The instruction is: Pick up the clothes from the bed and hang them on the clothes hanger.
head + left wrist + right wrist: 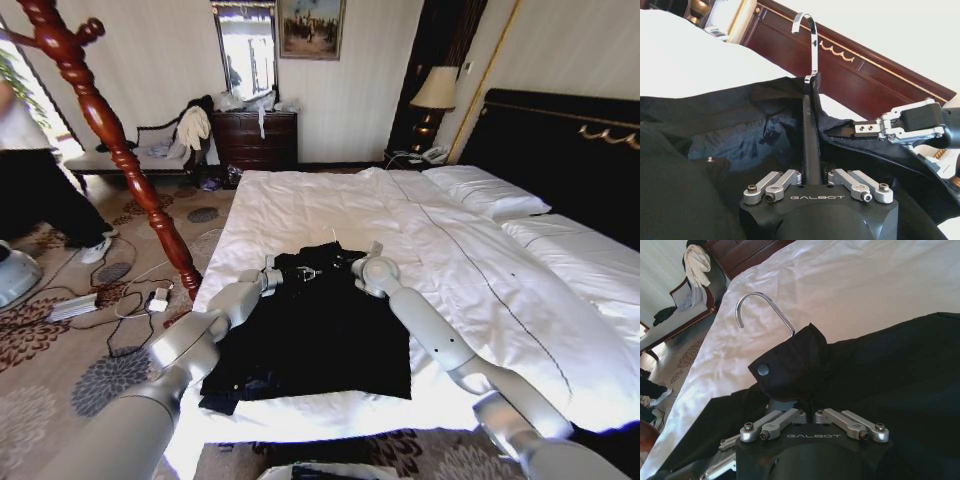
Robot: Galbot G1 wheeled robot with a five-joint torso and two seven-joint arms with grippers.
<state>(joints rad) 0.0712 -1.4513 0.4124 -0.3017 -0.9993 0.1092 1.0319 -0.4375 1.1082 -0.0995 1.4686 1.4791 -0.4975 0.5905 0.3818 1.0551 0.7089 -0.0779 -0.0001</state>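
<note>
1. Right now I have the black clothes spread flat on the bed, close to the foot edge, collar end pointing toward the bed's far side.
2. On the clothes' collar, my left tool comes in from the foot-side left; in its wrist view the fingers are clenched on the black bar of a hanger, whose chrome hook rises past the collar.
3. Across the collar from it, my right tool sits at the collar's other side. In the right wrist view the fingers reach under a folded collar flap with a snap button, hanger hook just beyond; they are clenched.
4. Right of the clothes, white sheet runs up to the pillows and black headboard.
5. Left of the bed, a red wooden coat stand leans across the carpet.
</note>
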